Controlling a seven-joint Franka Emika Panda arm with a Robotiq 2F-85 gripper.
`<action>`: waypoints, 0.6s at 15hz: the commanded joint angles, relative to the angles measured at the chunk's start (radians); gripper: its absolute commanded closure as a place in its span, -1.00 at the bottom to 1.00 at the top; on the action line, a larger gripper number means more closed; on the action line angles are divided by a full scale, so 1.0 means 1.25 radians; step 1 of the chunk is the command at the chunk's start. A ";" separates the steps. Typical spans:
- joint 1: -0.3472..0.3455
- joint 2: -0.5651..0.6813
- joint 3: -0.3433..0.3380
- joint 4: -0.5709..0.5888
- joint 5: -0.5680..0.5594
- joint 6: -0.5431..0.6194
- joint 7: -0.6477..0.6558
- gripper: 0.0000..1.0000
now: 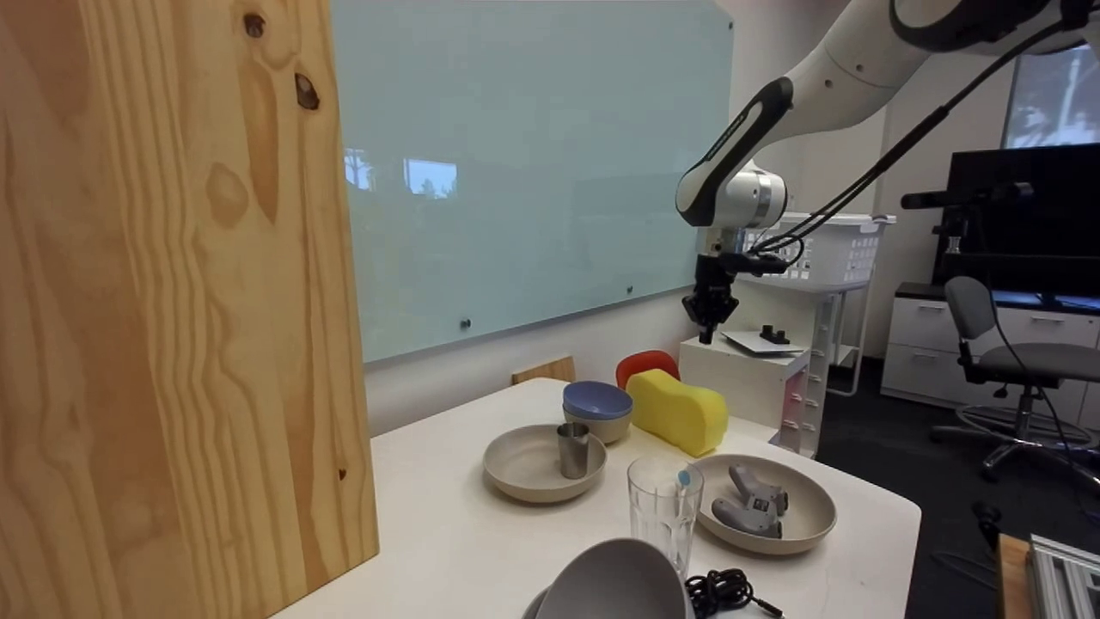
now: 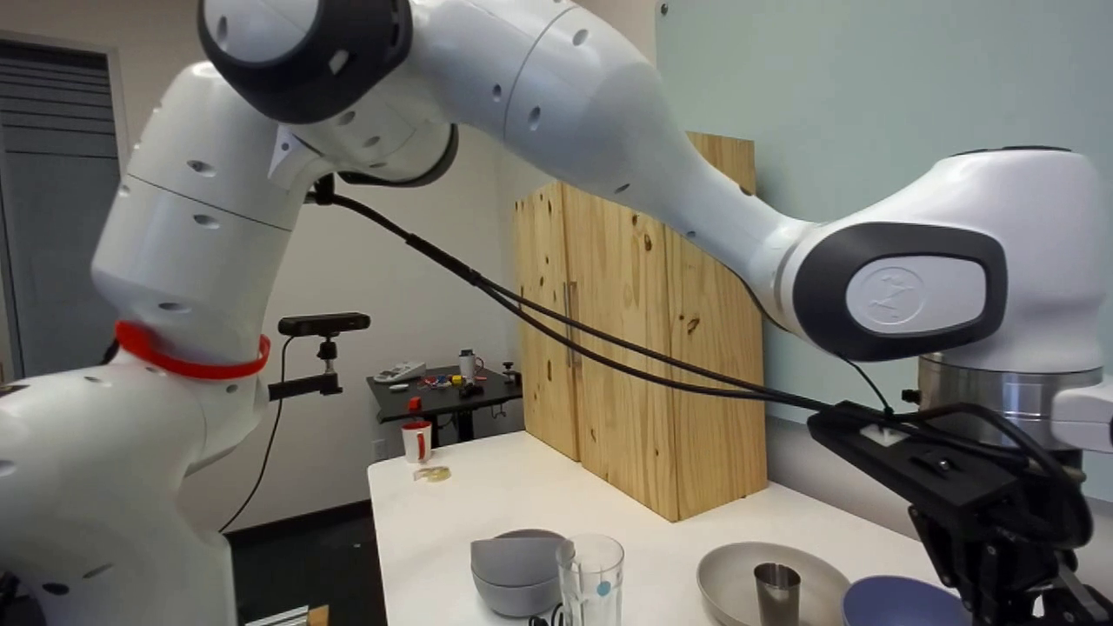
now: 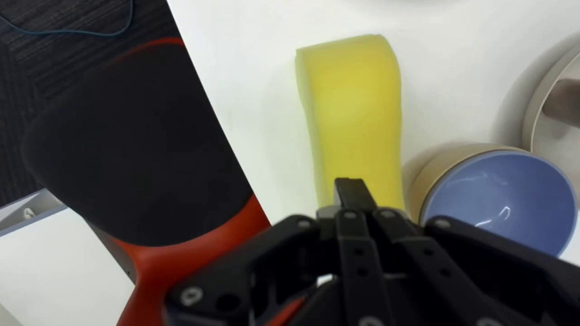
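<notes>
One yellow sponge (image 3: 353, 117) is seen on a white table (image 3: 453, 68) in the wrist view, at twelve o'clock from the gripper (image 1: 706, 335), whose fingers (image 3: 355, 194) are closed against each other. From the sponge in the wrist view, a blue bowl (image 3: 503, 199) nested in a beige bowl (image 3: 428, 176) is seen at four o'clock, a red-and-black chair (image 3: 140, 149) at nine. In an exterior view the gripper is held apart from the sponge, at one o'clock from it; a clear glass (image 1: 664, 513) is set at six, a metal cup (image 1: 573, 451) in a round dish (image 1: 520, 462) at eight, and a gray controller (image 1: 756, 505) in a matching dish (image 1: 809, 503) between four and five.
</notes>
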 commanded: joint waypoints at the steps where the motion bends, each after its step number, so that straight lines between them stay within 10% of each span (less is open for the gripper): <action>1: -0.021 0.091 0.043 0.118 0.031 -0.047 -0.030 1.00; 9: -0.037 0.186 0.088 0.228 0.055 -0.102 -0.029 1.00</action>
